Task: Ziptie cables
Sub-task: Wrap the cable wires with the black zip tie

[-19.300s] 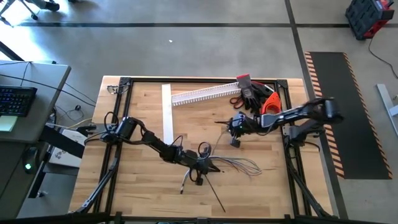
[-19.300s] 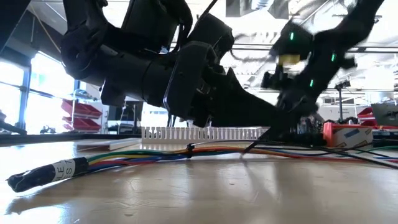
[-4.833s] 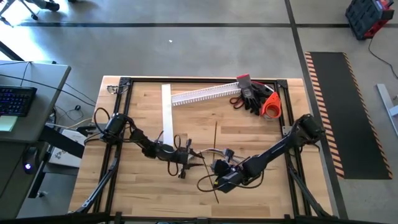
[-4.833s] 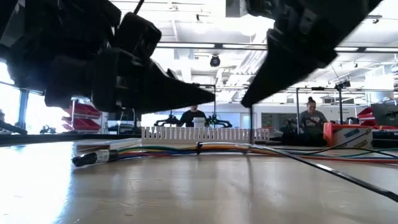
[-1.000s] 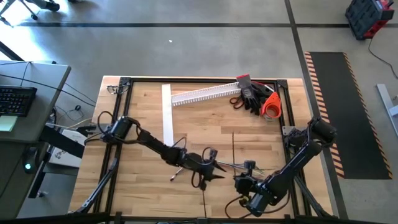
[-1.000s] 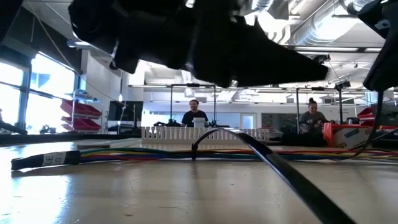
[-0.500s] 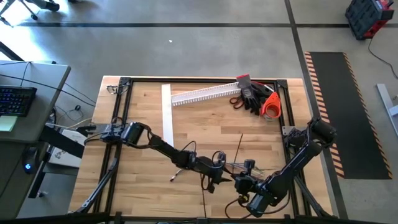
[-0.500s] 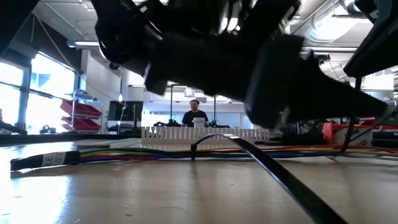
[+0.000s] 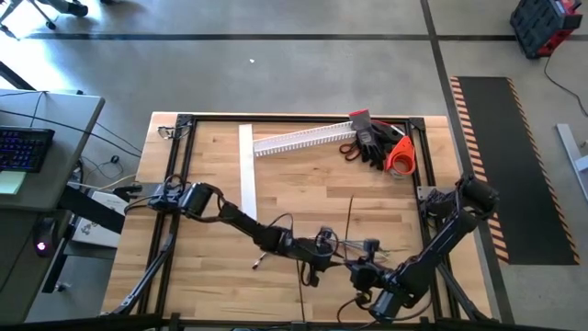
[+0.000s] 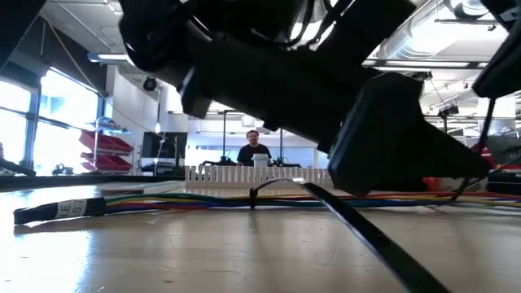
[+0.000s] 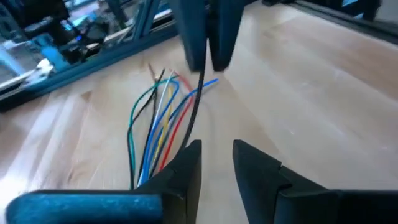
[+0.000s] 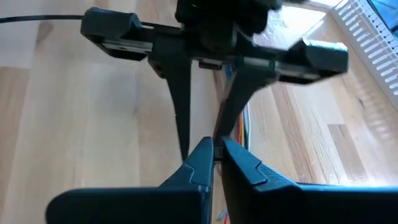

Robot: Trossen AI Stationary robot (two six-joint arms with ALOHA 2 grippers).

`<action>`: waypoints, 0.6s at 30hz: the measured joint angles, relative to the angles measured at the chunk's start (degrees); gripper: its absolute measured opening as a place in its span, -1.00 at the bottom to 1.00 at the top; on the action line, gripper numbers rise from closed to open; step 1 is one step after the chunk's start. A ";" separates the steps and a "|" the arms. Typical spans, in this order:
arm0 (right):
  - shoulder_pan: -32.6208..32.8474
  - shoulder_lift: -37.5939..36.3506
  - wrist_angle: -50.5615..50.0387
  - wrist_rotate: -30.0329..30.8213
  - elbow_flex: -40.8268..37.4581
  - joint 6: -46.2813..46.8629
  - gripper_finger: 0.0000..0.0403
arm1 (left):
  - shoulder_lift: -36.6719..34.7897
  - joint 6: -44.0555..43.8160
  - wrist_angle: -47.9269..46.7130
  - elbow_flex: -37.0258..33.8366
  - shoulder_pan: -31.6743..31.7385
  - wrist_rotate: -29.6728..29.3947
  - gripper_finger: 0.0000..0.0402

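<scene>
While the cables lie fanned across the middle of the table, we find a ziptie looped round them, its tail running out over the wood. We see the right gripper pinched together on that thin black strip. We see the left gripper facing it with fingers slightly apart around the strip, gripping nothing. We judge the strip light, stiff and slick, best held near its tail end; the wires are limp and will shift when pulled.
</scene>
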 joint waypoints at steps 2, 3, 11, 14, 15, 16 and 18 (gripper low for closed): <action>0.06 0.00 0.03 0.00 0.00 -0.02 -1.00 | 0.00 1.17 0.71 -0.02 -0.45 -1.35 -0.60; 0.01 0.00 0.04 0.03 0.00 -0.02 -1.00 | 0.00 1.89 1.38 -0.02 -0.47 -1.33 -0.57; -0.04 0.01 0.26 0.23 0.00 -0.43 -1.00 | -0.20 -0.38 4.91 -0.02 1.25 -1.51 -0.36; -0.04 0.02 0.75 0.25 0.00 -0.48 -1.00 | -0.20 0.67 6.18 -0.04 1.72 1.88 -0.35; -0.04 0.02 0.73 0.28 0.00 -0.47 -1.00 | -0.20 0.90 6.64 -0.04 1.80 2.96 -0.36; -0.04 0.01 0.71 0.28 0.00 -0.48 -1.00 | -0.20 0.95 7.02 -0.04 1.78 3.39 -0.38; -0.04 0.02 0.73 0.31 0.00 -0.47 -1.00 | -0.20 0.95 7.19 -0.04 1.75 3.64 -0.44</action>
